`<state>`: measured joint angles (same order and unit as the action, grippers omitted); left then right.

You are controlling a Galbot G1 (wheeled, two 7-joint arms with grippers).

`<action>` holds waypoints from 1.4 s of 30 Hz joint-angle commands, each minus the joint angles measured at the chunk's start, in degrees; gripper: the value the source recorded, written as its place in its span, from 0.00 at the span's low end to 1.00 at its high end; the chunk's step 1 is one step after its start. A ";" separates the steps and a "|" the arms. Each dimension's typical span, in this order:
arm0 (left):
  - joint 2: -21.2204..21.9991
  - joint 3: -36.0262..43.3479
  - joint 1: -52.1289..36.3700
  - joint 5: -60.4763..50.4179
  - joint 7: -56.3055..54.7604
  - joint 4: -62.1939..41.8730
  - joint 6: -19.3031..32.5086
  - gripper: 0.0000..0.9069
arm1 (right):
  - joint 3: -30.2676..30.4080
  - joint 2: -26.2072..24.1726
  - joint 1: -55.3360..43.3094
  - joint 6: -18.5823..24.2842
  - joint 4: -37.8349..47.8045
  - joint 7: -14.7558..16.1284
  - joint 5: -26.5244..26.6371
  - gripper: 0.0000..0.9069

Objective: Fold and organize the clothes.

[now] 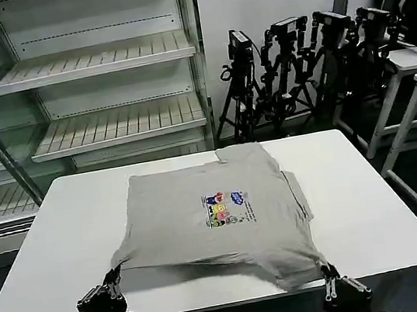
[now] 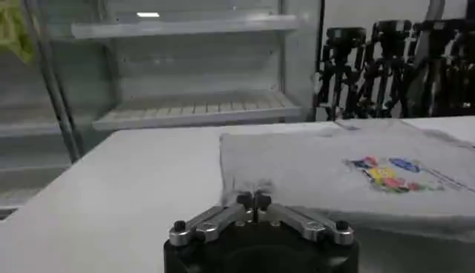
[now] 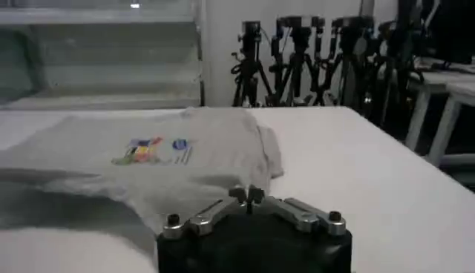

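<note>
The left gripper (image 1: 114, 278) sits at about seven o'clock in the head view, its fingertips (image 2: 253, 200) pressed together on the near left corner of the T-shirt (image 1: 217, 213), the arm running off toward the lower left corner. The right gripper (image 1: 325, 270) sits at about five o'clock, fingertips (image 3: 250, 196) likewise closed, pinching the shirt's near right corner.

Even, bright overhead light fills the head view; the light grey cotton T-shirt (image 1: 221, 217) casts a soft shadow on the white rectangular table (image 1: 366, 211). Both wrist views look dimmer and blurred, with a ceiling lamp's glare on the glass-fronted shelving (image 2: 148, 15)
</note>
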<state>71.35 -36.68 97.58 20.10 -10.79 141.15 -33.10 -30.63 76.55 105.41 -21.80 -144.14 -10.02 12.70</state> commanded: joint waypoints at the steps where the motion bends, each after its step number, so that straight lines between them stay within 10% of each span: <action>1: -4.11 -0.83 -1.18 -0.46 -0.11 1.08 0.44 0.02 | -3.41 -2.58 -7.39 0.13 -1.38 -1.08 6.01 0.00; 15: -10.66 5.99 -13.63 -1.05 1.09 -10.49 1.31 0.02 | -1.26 -9.45 -25.87 -2.67 11.86 -2.96 13.47 0.00; 42: -9.57 15.65 -31.43 -3.96 -0.02 -32.23 2.39 0.02 | 17.48 -11.12 -55.90 -8.89 43.54 -0.45 11.93 0.00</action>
<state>61.68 -23.74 71.67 17.61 -10.42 116.78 -30.84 -18.10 65.08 58.52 -29.43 -110.65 -10.66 25.33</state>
